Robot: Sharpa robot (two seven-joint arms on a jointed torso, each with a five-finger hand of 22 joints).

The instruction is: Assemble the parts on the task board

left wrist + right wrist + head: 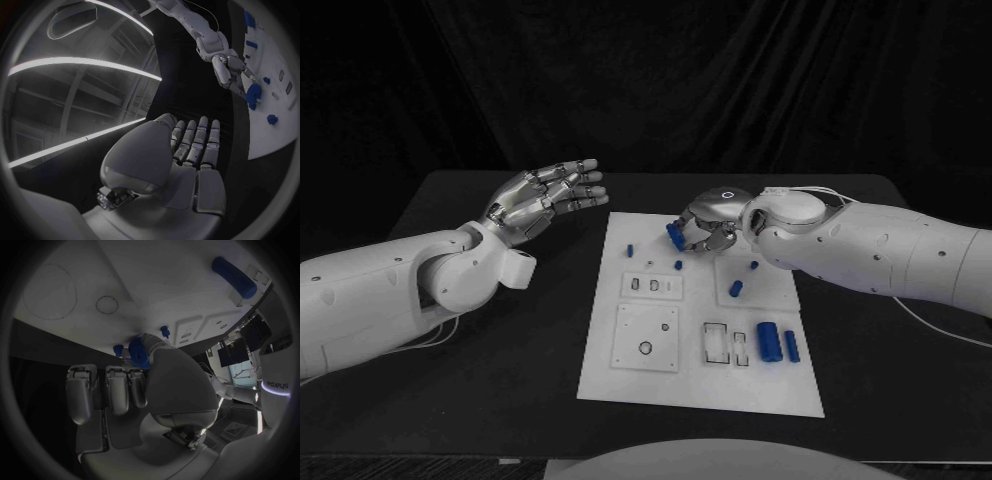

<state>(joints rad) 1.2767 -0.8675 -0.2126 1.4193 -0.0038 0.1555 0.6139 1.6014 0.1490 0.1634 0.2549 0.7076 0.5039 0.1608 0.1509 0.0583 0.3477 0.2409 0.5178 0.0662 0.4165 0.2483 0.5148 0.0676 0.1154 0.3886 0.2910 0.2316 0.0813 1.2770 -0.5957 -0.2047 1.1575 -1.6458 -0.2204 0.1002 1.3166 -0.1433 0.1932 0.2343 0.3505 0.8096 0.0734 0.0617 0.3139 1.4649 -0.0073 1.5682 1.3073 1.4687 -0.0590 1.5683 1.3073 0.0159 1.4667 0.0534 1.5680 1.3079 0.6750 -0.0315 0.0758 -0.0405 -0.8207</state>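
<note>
Head view has the right hand (708, 226) pinching a blue part (676, 235) over the task board's (625, 375) far edge, left hand (545, 200) spread, empty beside it; the right wrist view shows the thumb on it.

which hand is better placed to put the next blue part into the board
Right. The right hand already holds a blue part over the task board; the left hand hovers open, off the board.

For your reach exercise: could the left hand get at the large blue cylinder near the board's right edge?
Probably, with a stretch: the left hand hangs open off the board's left side, and nothing blocks the large blue cylinder; the right hand works farther back.
</note>
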